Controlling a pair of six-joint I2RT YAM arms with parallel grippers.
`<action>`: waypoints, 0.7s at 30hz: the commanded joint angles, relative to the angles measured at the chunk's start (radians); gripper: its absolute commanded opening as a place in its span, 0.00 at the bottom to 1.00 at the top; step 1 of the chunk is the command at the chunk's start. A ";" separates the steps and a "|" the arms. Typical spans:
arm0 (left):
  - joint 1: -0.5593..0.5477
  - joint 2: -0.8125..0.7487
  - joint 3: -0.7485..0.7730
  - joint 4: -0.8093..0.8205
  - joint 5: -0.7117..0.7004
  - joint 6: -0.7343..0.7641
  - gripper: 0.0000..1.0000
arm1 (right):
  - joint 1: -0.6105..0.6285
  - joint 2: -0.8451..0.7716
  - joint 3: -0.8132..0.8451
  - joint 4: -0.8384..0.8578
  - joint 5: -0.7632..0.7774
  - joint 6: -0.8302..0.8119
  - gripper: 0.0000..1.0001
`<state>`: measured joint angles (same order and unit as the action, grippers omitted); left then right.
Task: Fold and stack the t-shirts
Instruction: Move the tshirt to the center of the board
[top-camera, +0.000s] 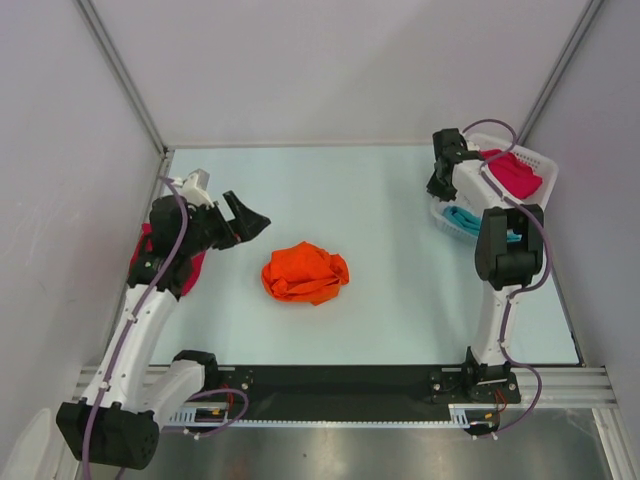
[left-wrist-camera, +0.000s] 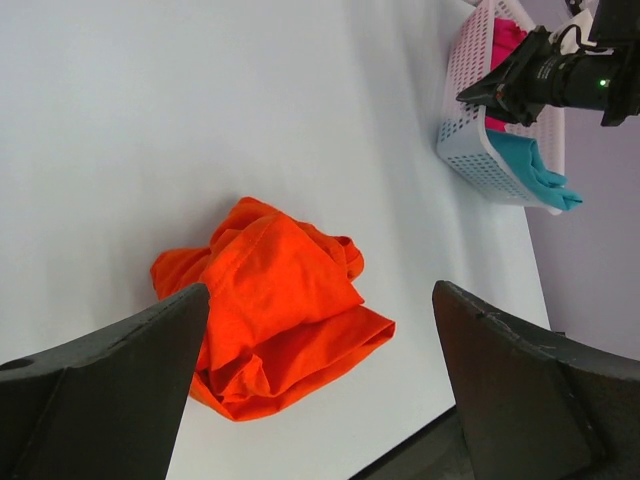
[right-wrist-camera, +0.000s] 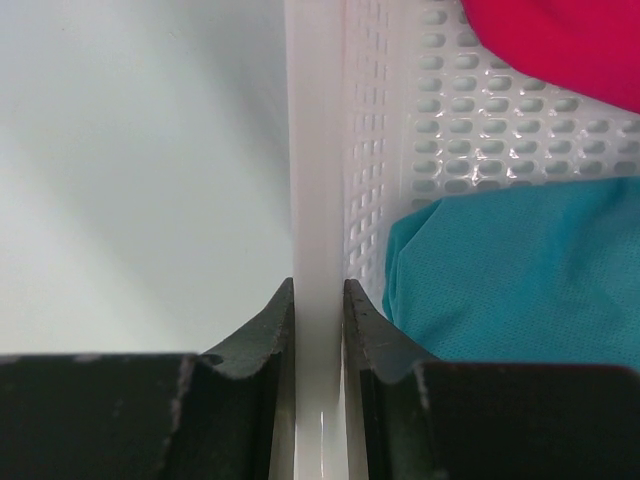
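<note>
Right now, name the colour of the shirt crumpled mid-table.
The crumpled t-shirt is plain orange, best seen in the left wrist view.

The middle t-shirt (top-camera: 305, 273) is lying at the centre of the table (top-camera: 380, 190), well apart from everything else. To its left, the left gripper (top-camera: 248, 225) is hanging with its jaws standing wide, facing that shirt without touching it. The left t-shirt (top-camera: 192, 270) is lying at the table's left edge, partly hidden beneath the left arm (top-camera: 150, 300). The basket (top-camera: 541, 172) is sitting at the far right of the table. Inside it, the far t-shirt (top-camera: 512, 172) is lying at the far end and the near t-shirt (top-camera: 463, 215) at the near end. The right gripper (right-wrist-camera: 318, 290) is clamping the basket's left wall, one finger outside and one inside, beside the near t-shirt.
</note>
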<state>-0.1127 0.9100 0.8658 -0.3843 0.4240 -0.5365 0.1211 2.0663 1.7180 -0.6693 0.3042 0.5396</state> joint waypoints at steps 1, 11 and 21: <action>0.010 0.015 0.134 -0.027 -0.004 0.012 0.99 | -0.084 -0.004 0.000 -0.038 -0.170 0.098 0.00; 0.013 -0.102 0.142 -0.183 -0.197 0.130 1.00 | -0.077 0.058 0.078 -0.053 -0.099 0.088 0.00; 0.013 -0.152 0.087 -0.145 -0.125 0.089 1.00 | -0.096 0.083 0.077 -0.075 0.009 0.063 0.00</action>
<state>-0.1085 0.7860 0.9676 -0.5636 0.2726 -0.4435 0.0788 2.0972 1.7813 -0.7261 0.2703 0.5514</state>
